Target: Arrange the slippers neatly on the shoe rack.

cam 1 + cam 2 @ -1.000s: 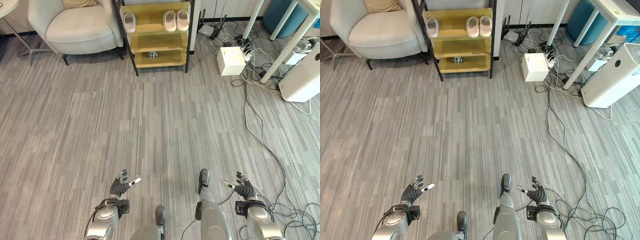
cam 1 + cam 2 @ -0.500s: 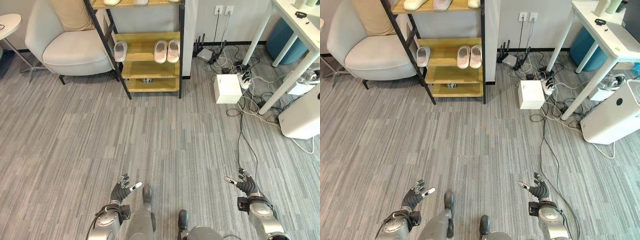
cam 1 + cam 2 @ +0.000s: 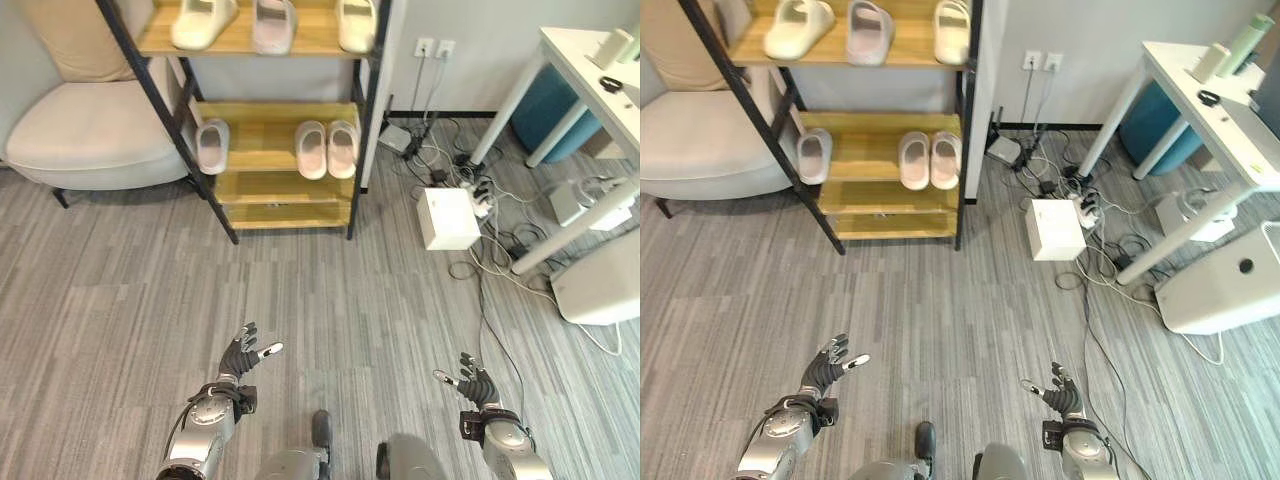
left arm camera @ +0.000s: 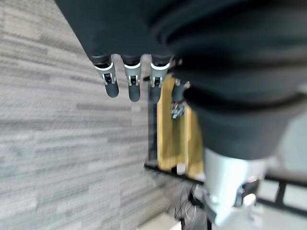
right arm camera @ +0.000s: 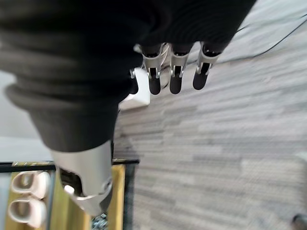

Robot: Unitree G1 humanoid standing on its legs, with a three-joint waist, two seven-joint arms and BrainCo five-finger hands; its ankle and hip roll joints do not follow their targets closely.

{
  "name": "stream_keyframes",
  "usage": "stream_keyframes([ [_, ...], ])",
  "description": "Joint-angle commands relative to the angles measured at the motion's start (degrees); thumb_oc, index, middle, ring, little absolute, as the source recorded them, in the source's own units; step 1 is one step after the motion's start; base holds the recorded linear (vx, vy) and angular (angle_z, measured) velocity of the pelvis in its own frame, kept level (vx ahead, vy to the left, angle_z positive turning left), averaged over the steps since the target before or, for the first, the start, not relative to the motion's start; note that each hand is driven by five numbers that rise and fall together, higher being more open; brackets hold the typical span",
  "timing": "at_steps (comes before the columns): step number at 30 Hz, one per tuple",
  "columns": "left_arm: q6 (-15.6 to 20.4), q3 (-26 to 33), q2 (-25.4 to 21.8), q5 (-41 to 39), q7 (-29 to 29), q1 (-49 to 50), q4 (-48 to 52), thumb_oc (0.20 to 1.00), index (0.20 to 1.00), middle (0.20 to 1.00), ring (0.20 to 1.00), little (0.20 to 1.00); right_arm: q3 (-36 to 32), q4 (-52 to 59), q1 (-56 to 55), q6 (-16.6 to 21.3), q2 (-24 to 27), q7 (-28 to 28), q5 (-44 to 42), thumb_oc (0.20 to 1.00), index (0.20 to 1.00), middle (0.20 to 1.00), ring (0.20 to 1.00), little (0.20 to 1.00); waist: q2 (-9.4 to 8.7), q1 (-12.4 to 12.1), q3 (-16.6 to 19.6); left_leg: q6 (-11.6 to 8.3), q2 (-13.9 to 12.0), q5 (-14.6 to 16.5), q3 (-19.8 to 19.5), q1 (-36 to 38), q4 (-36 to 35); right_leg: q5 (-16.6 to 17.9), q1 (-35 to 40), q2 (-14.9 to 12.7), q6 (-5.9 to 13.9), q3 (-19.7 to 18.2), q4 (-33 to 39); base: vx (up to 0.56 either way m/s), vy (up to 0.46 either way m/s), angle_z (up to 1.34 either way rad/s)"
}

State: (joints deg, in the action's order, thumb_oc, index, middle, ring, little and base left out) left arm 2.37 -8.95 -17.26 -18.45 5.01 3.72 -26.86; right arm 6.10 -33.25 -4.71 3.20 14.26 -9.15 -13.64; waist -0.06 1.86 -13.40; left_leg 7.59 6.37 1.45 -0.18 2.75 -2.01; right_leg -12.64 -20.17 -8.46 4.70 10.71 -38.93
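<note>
Facing shoe rack (image 3: 285, 190) across grey floor (image 3: 330, 290), slippers (image 3: 327, 149) shelved.

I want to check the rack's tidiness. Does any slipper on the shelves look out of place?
Yes. On the middle shelf, one slipper sits alone at the left end, apart from the pair on the right. On the top shelf, the left slipper lies angled.

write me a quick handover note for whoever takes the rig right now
Left hand: open, holding nothing, well above the floor.
Right hand: open, holding nothing.
Shoe rack stands ahead, beside the armchair.
Top shelf: three slippers, loosely spaced.
Middle shelf: a neat pair plus a single slipper at the left end.
Done: all visible slippers are on the rack.
Left: probably close in and pair them up.
</note>
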Motion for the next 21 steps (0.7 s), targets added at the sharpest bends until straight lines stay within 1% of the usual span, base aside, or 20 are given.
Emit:
stream_keyframes([
  [1, 2.28, 0.69, -2.0, 2.12, 0.53, 0.77, 5.4, 1.0, 1.0, 1.0, 1.0, 1.0, -1.92, 1.26, 2.72, 1.59, 1.44, -1.08, -1.77, 1.0, 1.0, 1.0, 1.0, 1.0, -2.4, 1.23, -1.89, -6.68, -6.31, 3.91, 4.82, 1.33, -0.42, 12.66, 9.88, -0.16, 3.47, 2.1, 31.88, 0.46, -0.149, 0.57],
  [2, 2.38, 0.8, -1.91, 2.22, 0.55, 0.48, 5.34, 1.0, 1.0, 1.0, 1.0, 1.0, -1.97, 1.38, 2.67, 1.54, 1.45, -1.13, -1.74, 1.0, 1.0, 1.0, 1.0, 1.0, -2.19, 1.82, -2.17, -7.2, -6.72, 4.62, 4.54, 2.73, -0.62, 14.15, 9.8, 0.31, 3.88, 2.86, 36.23, 0.47, -0.181, 0.4],
  [3, 2.55, 0.83, -1.77, 2.31, 0.61, -0.22, 5.08, 1.0, 1.0, 1.0, 1.0, 1.0, -2.03, 1.42, 2.63, 1.47, 1.29, -1.13, -1.64, 1.0, 1.0, 1.0, 1.0, 1.0, -2.3, 2.49, -2.19, -7.79, -6.98, 5.54, 4.31, 4.03, -0.68, 15.5, 8.9, 0.63, 4.31, 2.64, 39.13, 0.44, -0.19, 0.63],
  [4, 3.0, 1.0, -1.75, 2.8, 0.2, -0.35, 5.26, 1.0, 1.0, 1.0, 1.0, 1.0, -2.34, 1.63, 2.02, 1.14, 1.71, -0.88, -1.05, 1.0, 1.0, 1.0, 1.0, 1.0, -2.72, 3.06, -1.55, -8.29, -7.19, 7.4, 3.76, 5.48, -0.39, 16.23, 9.44, 0.83, 4.61, 1.71, 41.75, 0.43, -0.206, 0.76],
  [5, 3.15, 0.9, -1.59, 2.97, 0.13, 0.06, 5.26, 1.0, 1.0, 1.0, 1.0, 1.0, -2.22, 1.63, 1.34, 1.34, 1.69, -0.74, -1.06, 1.0, 1.0, 1.0, 1.0, 1.0, -2.96, 3.25, -1.05, -8.67, -7.29, 8.36, 3.76, 6.26, 0.32, 16.96, 10.1, 0.92, 3.94, 1.31, 41.74, 0.41, -0.201, 0.82],
  [6, 3.22, 0.85, -1.3, 3.13, 0.07, 0.4, 5.34, 1.0, 1.0, 1.0, 1.0, 1.0, -2.42, 1.6, 0.82, 1.52, 1.87, -0.49, -0.93, 1.0, 1.0, 1.0, 1.0, 1.0, -2.93, 3.58, -0.38, -9.17, -7.97, 9.26, 3.67, 7.02, 1.6, 16.92, 11.05, 1.3, 3.31, 0.96, 41.52, 0.33, -0.18, 0.55],
  [7, 3.19, 0.78, -1.14, 3.1, -0.07, 0.7, 5.58, 1.0, 1.0, 1.0, 1.0, 1.0, -2.51, 1.34, 0.73, 1.66, 2.24, -0.25, -0.99, 1.0, 1.0, 1.0, 1.0, 1.0, -2.76, 3.87, 0.08, -10.26, -8.85, 9.23, 3.64, 6.82, 5.09, 16.64, 12.21, 1.88, 2.39, 0.82, 41.41, 0.3, -0.195, 0.45],
  [8, 3.26, 0.74, -0.98, 2.73, -0.23, 0.93, 5.75, 1.0, 1.0, 1.0, 1.0, 1.0, -2.59, 1.31, 0.58, 1.91, 2.49, -0.29, -1.11, 1.0, 1.0, 1.0, 1.0, 1.0, -2.64, 3.8, 0.17, -11.11, -9.14, 7.95, 3.71, 5.58, 9.87, 16.34, 13.57, 2.56, 1.66, 0.74, 41.71, 0.29, -0.279, 0.34],
  [9, 3.17, 0.31, -0.82, 1.92, -0.42, 0.9, 6.27, 1.0, 1.0, 1.0, 1.0, 1.0, -2.64, 1.99, 0.83, 2.46, 3.41, -0.22, -1.85, 1.0, 1.0, 1.0, 1.0, 1.0, -3.49, 3.27, -0.49, -11.73, -8.96, 4.64, 2.37, -0.26, 23.17, 15.37, 16.58, 3.31, -0.34, -0.18, 42.25, 0.24, -0.273, 0.11],
  [10, 3.22, 0.11, -0.83, 1.64, -0.21, 0.62, 6.19, 1.0, 1.0, 1.0, 1.0, 1.0, -2.69, 2.45, 0.85, 2.6, 3.76, -0.33, -2.06, 1.0, 1.0, 1.0, 1.0, 1.0, -3.89, 2.97, -0.78, -12.2, -8.91, 2.72, 1.83, -2.82, 27.87, 14.62, 17.76, 3.52, -1.22, -0.33, 42.57, 0.16, -0.203, -0.14],
  [11, 3.22, 0.11, -0.83, 1.64, -0.21, 0.62, 6.19, 1.0, 1.0, 1.0, 1.0, 1.0, -2.69, 2.45, 0.85, 2.6, 3.76, -0.33, -2.06, 1.0, 1.0, 1.0, 1.0, 1.0, -3.86, 3.02, -0.74, -12.21, -8.94, 2.77, 1.78, -2.93, 27.97, 14.62, 17.72, 3.54, -1.22, -0.28, 42.56, 0.16, -0.128, -0.47],
  [12, 3.05, 0.09, -0.77, 0.98, 0.16, -0.04, 6.2, 1.0, 1.0, 1.0, 1.0, 1.0, -2.99, 2.54, 1.0, 2.41, 4.25, -0.94, -2.54, 1.0, 1.0, 1.0, 1.0, 1.0, -4.74, 2.48, -1.3, -11.96, -10.27, 1.83, 3.76, -7.2, 28.32, 13.16, 19.85, 3.22, -1.85, -0.27, 42.99, 0.17, -0.059, -0.49],
  [14, 2.81, -0.32, -0.36, 1.01, 0.36, -0.53, 5.55, 1.0, 1.0, 1.0, 1.0, 1.0, -3.14, 2.14, 1.2, 2.62, 4.48, -1.38, -3.31, 1.0, 1.0, 1.0, 1.0, 1.0, -4.81, 1.97, -1.03, -11.39, -12.28, 3.49, 5.7, -8.2, 20.78, 12.04, 21.2, 3.09, -1.31, -0.37, 43.29, 0.26, 0.018, -0.06],
  [15, 2.8, -0.64, -0.17, 1.2, 0.45, -0.72, 5.5, 1.0, 1.0, 1.0, 1.0, 1.0, -3.23, 2.16, 1.18, 2.72, 4.64, -1.59, -3.43, 1.0, 1.0, 1.0, 1.0, 1.0, -4.37, 1.69, -1.08, -11.53, -13.3, 2.06, 6.08, -7.47, 15.04, 11.63, 21.83, 3.33, -0.97, -0.43, 43.28, 0.25, 0.118, 0.06],
  [16, 2.66, -1.09, -0.14, 1.32, 0.62, -0.92, 5.51, 1.0, 1.0, 1.0, 1.0, 1.0, -3.14, 2.04, 1.36, 2.84, 4.93, -2.05, -3.42, 1.0, 1.0, 1.0, 1.0, 1.0, -3.49, 1.29, -1.12, -11.99, -14.67, -1.53, 5.54, -7.86, 8.88, 10.81, 22.51, 3.95, -0.86, -0.42, 43.26, 0.15, 0.092, -0.24],
  [17, 2.66, -1.09, -0.14, 1.32, 0.62, -0.92, 5.5, 1.0, 1.0, 1.0, 1.0, 1.0, -3.14, 2.04, 1.36, 2.84, 4.94, -2.05, -3.43, 1.0, 1.0, 1.0, 1.0, 1.0, -3.51, 1.27, -1.19, -12.0, -14.65, -1.62, 5.57, -7.68, 8.7, 10.8, 22.6, 3.93, -0.86, -0.44, 43.26, 0.14, 0.1, -0.38],
  [18, 1.98, -1.2, 0.13, 1.51, 1.12, -0.97, 5.04, 1.0, 1.0, 1.0, 1.0, 1.0, -3.41, 1.57, 1.63, 2.58, 5.26, -3.14, -3.04, 1.0, 1.0, 1.0, 1.0, 1.0, -2.76, 0.5, -1.26, -12.5, -15.75, -5.0, 4.8, -8.68, 4.4, 10.07, 23.46, 4.38, -0.87, -0.14, 43.48, 0.16, 0.12, -0.41],
  [19, 2.7, -1.59, 0.28, 1.19, 1.36, -0.83, 5.11, 1.0, 1.0, 1.0, 1.0, 1.0, -2.92, 1.46, 1.17, 2.64, 5.05, -2.44, -2.82, 1.0, 1.0, 1.0, 1.0, 1.0, -2.1, 0.71, -0.68, -13.02, -15.41, -5.27, 3.33, -7.0, 1.2, 9.33, 23.97, 4.59, -0.61, -0.42, 42.71, 0.25, 0.21, -0.77],
  [20, 2.76, -2.02, 0.29, 1.31, 1.01, -0.99, 5.17, 1.0, 1.0, 1.0, 1.0, 1.0, -2.96, 1.43, 1.09, 2.69, 4.73, -2.09, -2.93, 1.0, 1.0, 1.0, 1.0, 1.0, -2.12, 1.27, 0.5, -12.89, -14.54, -5.05, 3.76, -5.72, -0.56, 9.72, 24.28, 4.06, -0.37, -0.74, 42.8, 0.25, 0.217, -0.97],
  [21, 2.86, -1.99, 0.27, 1.39, 0.87, -0.89, 5.24, 1.0, 1.0, 1.0, 1.0, 1.0, -2.92, 1.49, 0.85, 2.65, 4.52, -1.95, -2.86, 1.0, 1.0, 1.0, 1.0, 1.0, -2.09, 1.27, 0.97, -12.75, -14.17, -4.95, 4.09, -4.87, -1.54, 9.77, 24.52, 3.83, -0.19, -0.88, 42.9, 0.15, 0.141, -0.91],
])
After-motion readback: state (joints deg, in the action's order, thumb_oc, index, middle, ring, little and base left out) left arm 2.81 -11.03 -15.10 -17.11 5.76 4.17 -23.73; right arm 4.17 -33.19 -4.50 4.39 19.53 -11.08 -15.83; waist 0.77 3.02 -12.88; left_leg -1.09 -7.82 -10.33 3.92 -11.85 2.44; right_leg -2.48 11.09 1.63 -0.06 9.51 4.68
